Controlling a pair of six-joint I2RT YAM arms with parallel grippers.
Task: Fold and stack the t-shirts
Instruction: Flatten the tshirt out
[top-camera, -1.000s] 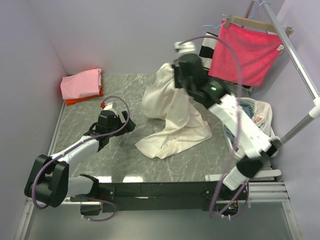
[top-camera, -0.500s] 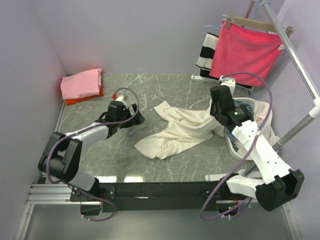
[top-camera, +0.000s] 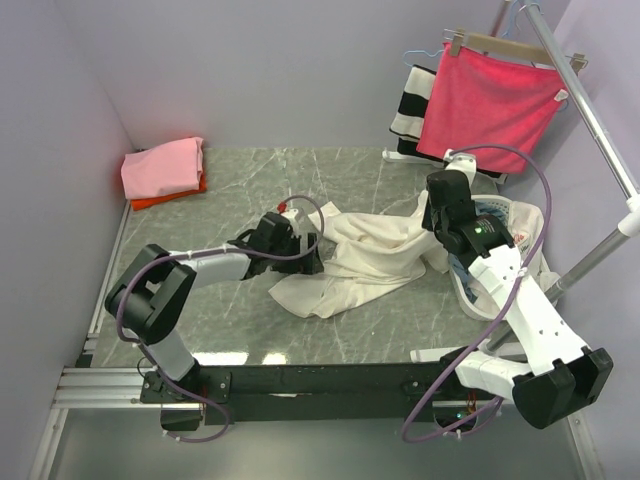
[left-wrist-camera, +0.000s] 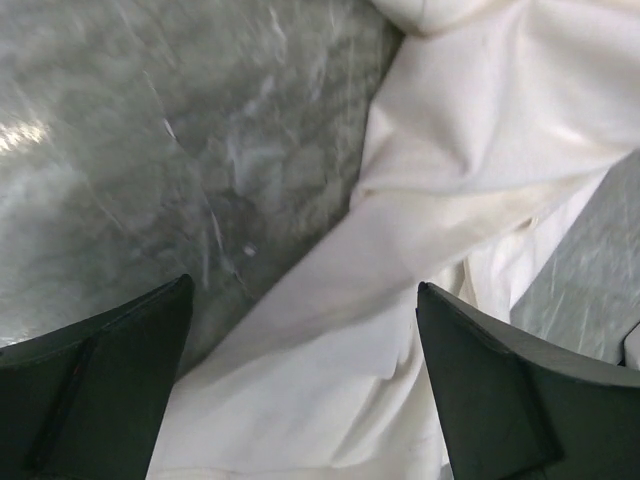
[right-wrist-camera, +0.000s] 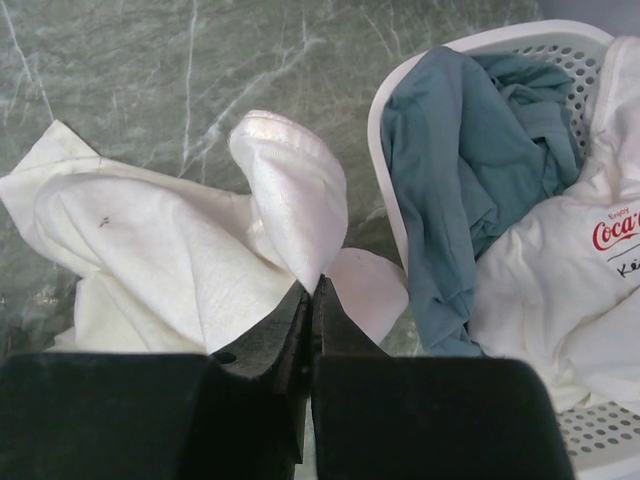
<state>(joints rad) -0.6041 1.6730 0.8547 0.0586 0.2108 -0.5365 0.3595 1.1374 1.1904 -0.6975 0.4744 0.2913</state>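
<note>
A large cream t-shirt (top-camera: 365, 255) lies crumpled on the marble table. My right gripper (top-camera: 436, 246) is shut on a raised fold of the shirt's right edge (right-wrist-camera: 295, 190), next to the basket. My left gripper (top-camera: 312, 262) hangs open just over the shirt's left edge, with cream cloth (left-wrist-camera: 330, 340) between its wide-apart black fingers (left-wrist-camera: 480, 380). At the far left corner a folded pink t-shirt (top-camera: 163, 167) rests on a folded orange-red one (top-camera: 158, 200).
At the right, a white laundry basket (right-wrist-camera: 376, 125) holds a teal garment (right-wrist-camera: 460, 150) and a white printed shirt (right-wrist-camera: 570, 270). A red cloth on a hanger (top-camera: 490, 105) and a striped cloth (top-camera: 408, 105) hang from a metal rack (top-camera: 595, 130). Purple walls surround the table.
The right gripper has brought the lifted cream shirt down onto the table near the basket. The left arm has swept right across the table to the shirt's left edge.
</note>
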